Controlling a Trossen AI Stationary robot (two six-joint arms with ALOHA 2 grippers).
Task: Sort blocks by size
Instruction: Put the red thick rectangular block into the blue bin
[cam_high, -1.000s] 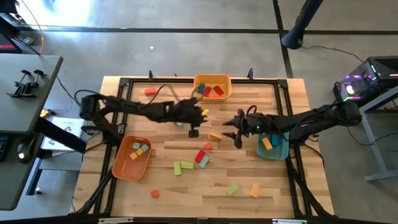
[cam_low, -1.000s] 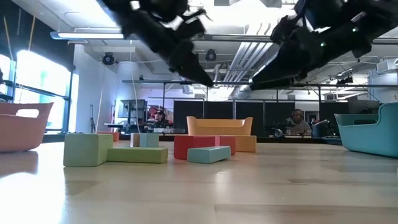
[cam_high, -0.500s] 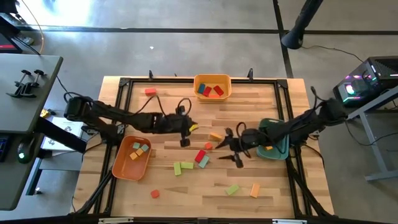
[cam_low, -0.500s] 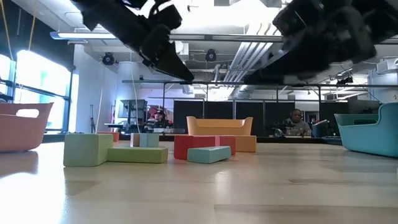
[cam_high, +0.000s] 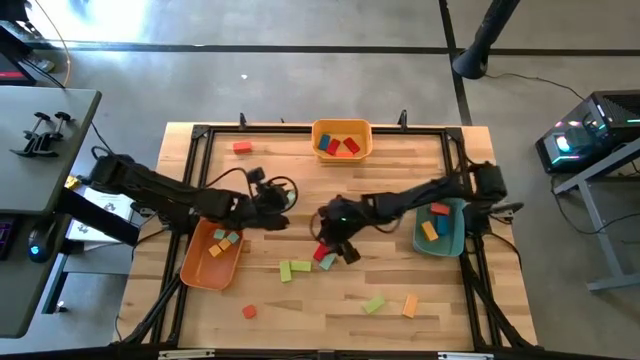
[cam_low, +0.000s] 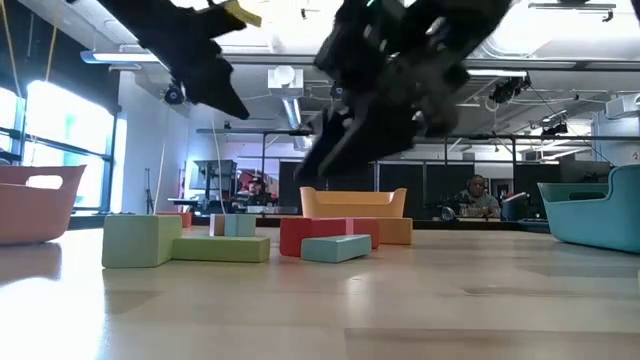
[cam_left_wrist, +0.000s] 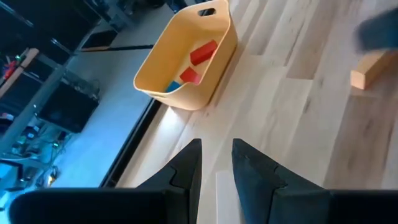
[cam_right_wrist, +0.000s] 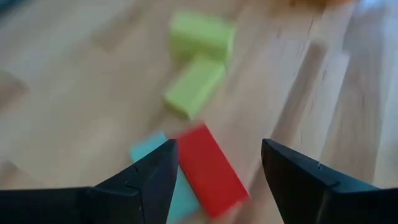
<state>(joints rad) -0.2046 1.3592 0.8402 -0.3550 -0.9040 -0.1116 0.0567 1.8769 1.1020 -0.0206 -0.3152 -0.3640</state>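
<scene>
Across from beside the teal tray (cam_high: 452, 240) to the mid-desk cluster within the last second with the right gripper (cam_right_wrist: 219, 149), jaws spread wide and empty, straddling a red bar block (cam_right_wrist: 210, 169) seen from above. Just beside that bar, touching or nearly so, a teal block (cam_right_wrist: 149, 154); a little farther on, two light green blocks (cam_right_wrist: 200, 36) lying close together. Seems still short of the desk (cam_high: 400, 170), judging by the low view, so no grasp yet. Meanwhile a little way over from mid-desk with the left gripper (cam_left_wrist: 217, 146), now hanging by the near corner of the orange tray (cam_high: 192, 268); jaws drawn close with only a slim gap, a yellow block between them. Already sorted, by the look of it: red and blue blocks in the yellow tray, several small ones in the orange tray, two or three in the teal tray. Still loose on the desk: the cluster under the right gripper, a green block (cam_high: 374, 304) and an orange block (cam_high: 410, 305) toward the near edge, a small red one (cam_high: 249, 312) at the near left, another reddish one (cam_high: 241, 147) far left. Likely meaning of the shift: one delivery finished on the right side only, next pick lined up on the red bar. Needs a straight descent and a square closing, given the risk of nudging or catching the teal neighbour.
</scene>
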